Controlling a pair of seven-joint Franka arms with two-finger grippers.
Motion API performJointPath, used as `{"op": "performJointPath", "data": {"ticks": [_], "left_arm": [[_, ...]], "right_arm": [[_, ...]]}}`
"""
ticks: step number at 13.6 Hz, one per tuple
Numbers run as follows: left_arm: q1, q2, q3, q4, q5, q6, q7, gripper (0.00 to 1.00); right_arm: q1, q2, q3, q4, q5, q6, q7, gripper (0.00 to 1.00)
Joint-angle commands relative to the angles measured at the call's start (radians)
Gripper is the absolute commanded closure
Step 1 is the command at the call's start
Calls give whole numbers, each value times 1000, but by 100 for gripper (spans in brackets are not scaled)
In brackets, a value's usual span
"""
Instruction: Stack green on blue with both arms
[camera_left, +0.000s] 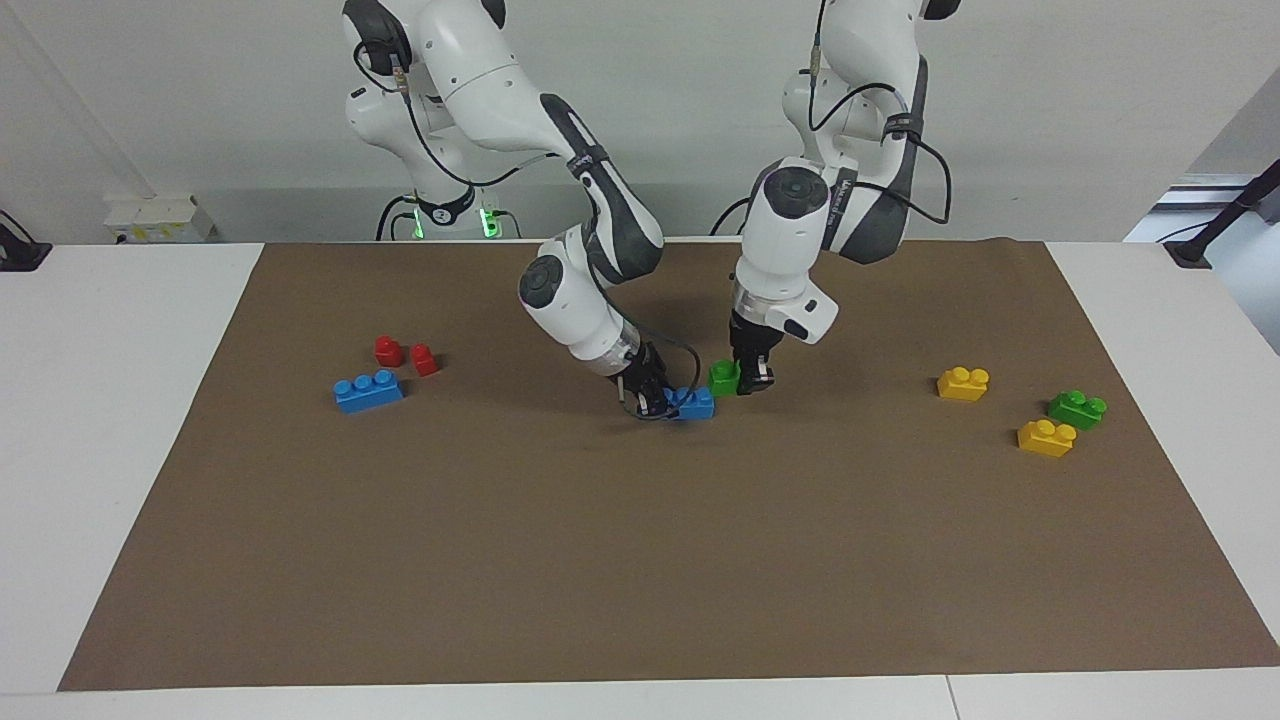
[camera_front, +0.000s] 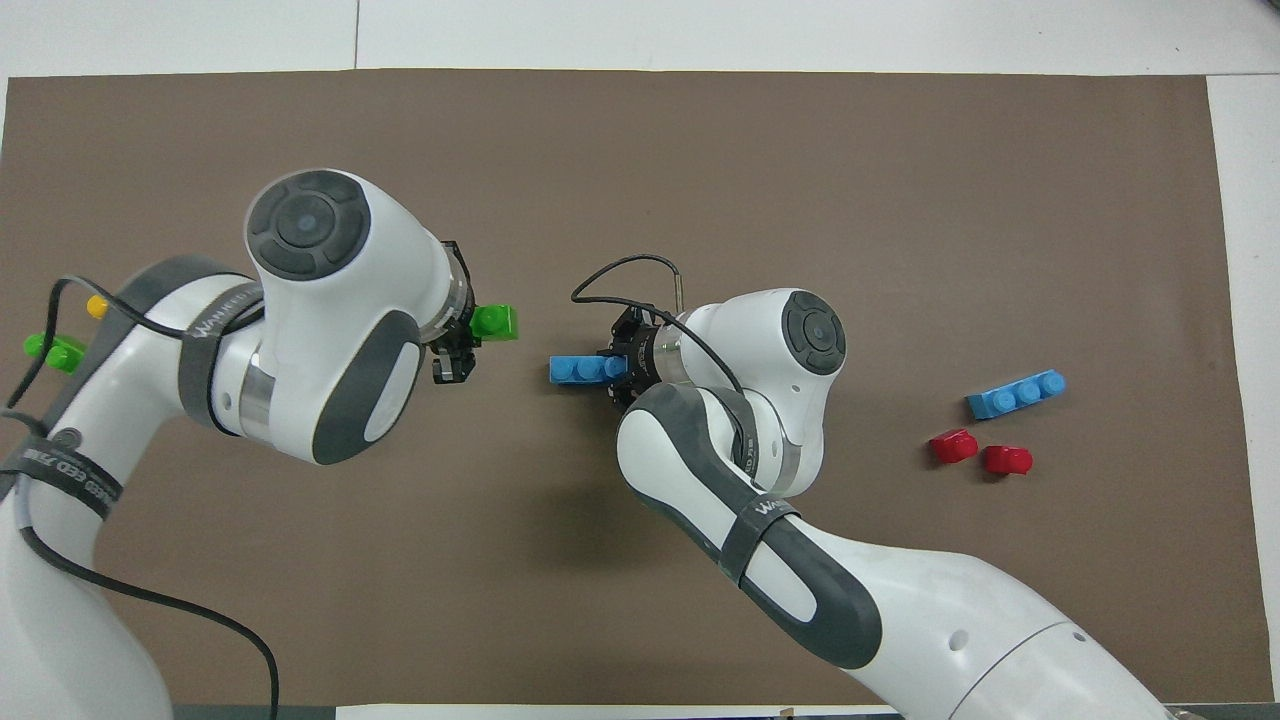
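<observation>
My right gripper (camera_left: 652, 396) (camera_front: 622, 368) is shut on one end of a light blue three-stud brick (camera_left: 692, 404) (camera_front: 580, 370) and holds it low over the middle of the brown mat. My left gripper (camera_left: 752, 376) (camera_front: 455, 345) is shut on a small green brick (camera_left: 723, 377) (camera_front: 495, 322). It holds the brick well above the mat, close beside the blue brick toward the left arm's end. The two held bricks are apart and not stacked.
A second blue brick (camera_left: 368, 391) (camera_front: 1015, 393) and two red pieces (camera_left: 388, 350) (camera_left: 424, 359) lie toward the right arm's end. A second green brick (camera_left: 1077, 409) (camera_front: 55, 350) and two yellow bricks (camera_left: 963, 383) (camera_left: 1046, 438) lie toward the left arm's end.
</observation>
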Motion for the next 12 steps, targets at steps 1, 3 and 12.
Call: {"op": "performJointPath", "data": {"ticks": [1,3,12], "left_arm": [[-40,-29,18,-64,32,60,-74,100],[-60,-20,18,-67,32,76,-107,100],[-103,46,18,-66,115,142,-209,100]], "right_arm": [[4,-11,1,-30,33,32,-36,100],[6,-11,1,-30,33,32,-37,100],[4,-11,1,-30,35,32,-36,100]]}}
